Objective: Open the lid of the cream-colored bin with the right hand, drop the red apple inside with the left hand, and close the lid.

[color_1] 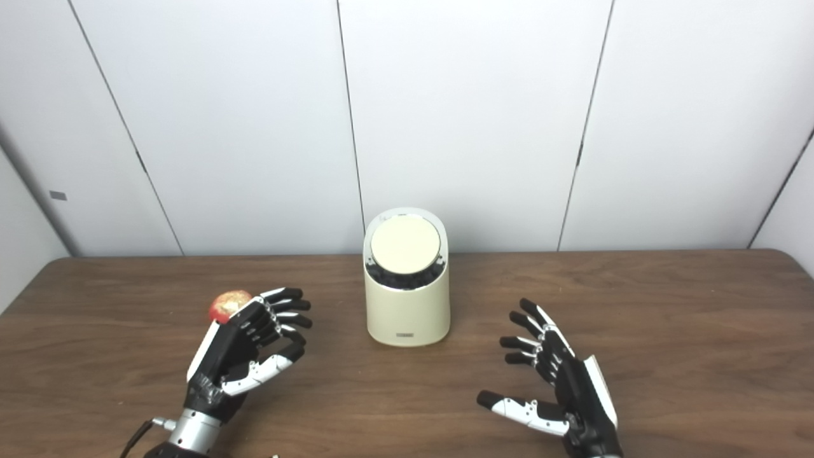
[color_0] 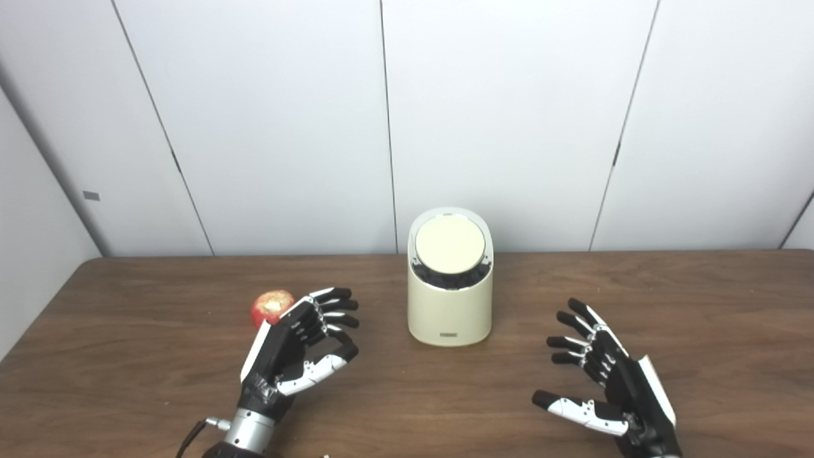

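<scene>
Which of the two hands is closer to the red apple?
The left hand: the red apple lies just behind it, partly hidden. The right hand is open to the right of the cream-colored bin.

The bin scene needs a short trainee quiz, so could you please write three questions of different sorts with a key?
1. True or false: the lid of the bin is down.
2. Where is the apple?
A. inside the bin
B. on the table, behind the left hand
C. in the right hand
3. Fill in: both hands are ____, holding nothing.

Key:
1. True; the round lid sits on the bin's slanted top.
2. B; the left hand partly hides it, and contact cannot be told.
3. Open; the fingers are spread on both.
</scene>
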You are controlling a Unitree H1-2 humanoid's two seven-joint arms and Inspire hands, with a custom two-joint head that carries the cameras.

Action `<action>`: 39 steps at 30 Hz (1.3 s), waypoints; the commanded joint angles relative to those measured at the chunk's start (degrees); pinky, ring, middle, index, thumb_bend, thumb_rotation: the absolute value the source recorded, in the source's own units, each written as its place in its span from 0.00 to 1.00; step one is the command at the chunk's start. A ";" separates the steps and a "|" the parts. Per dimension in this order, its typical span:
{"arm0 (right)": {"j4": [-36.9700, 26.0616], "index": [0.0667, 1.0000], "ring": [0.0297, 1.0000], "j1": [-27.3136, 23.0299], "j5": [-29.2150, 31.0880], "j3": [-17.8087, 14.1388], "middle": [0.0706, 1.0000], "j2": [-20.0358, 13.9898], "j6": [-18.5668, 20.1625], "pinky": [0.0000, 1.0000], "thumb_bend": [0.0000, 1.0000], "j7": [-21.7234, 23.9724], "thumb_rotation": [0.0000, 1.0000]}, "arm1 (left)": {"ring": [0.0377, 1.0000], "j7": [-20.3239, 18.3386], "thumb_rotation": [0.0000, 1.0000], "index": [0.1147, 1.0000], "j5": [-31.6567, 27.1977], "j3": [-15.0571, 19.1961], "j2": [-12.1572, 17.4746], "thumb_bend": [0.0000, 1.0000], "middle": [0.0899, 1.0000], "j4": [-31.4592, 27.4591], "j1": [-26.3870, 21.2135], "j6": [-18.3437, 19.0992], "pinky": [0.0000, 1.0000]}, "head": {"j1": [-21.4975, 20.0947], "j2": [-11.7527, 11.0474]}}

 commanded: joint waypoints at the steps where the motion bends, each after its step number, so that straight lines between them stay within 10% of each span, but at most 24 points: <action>1: -1.89 0.90 0.72 -1.31 0.44 -0.18 0.85 -0.12 -1.47 0.66 0.76 -0.13 0.14 | 0.62 0.06 0.20 0.73 0.30 -0.01 0.01 0.71 0.69 3.14 2.08 -1.90 0.51 | 0.07 0.01; 15: -1.72 0.89 0.72 -1.27 0.24 -0.16 0.85 -0.03 -1.82 0.65 0.75 -0.26 0.13 | 0.63 0.23 0.20 0.72 0.52 -0.12 -0.12 0.71 0.69 2.84 2.23 -1.60 0.51 | 0.45 -0.48; 26: -2.20 0.91 0.83 -8.86 -7.21 0.06 0.89 -0.34 1.03 0.71 0.76 -2.98 0.41 | 0.62 -0.03 0.20 0.72 1.00 -0.16 -0.18 0.70 0.68 4.68 1.35 -2.85 0.50 | 0.25 -1.16; 39: -4.22 0.88 0.86 -24.81 -15.59 0.45 0.87 -2.39 19.56 0.76 0.86 -2.25 0.48 | 0.62 -0.60 0.16 0.73 2.06 0.58 -0.57 0.67 0.68 7.11 -0.03 -2.97 0.51 | -1.54 -2.07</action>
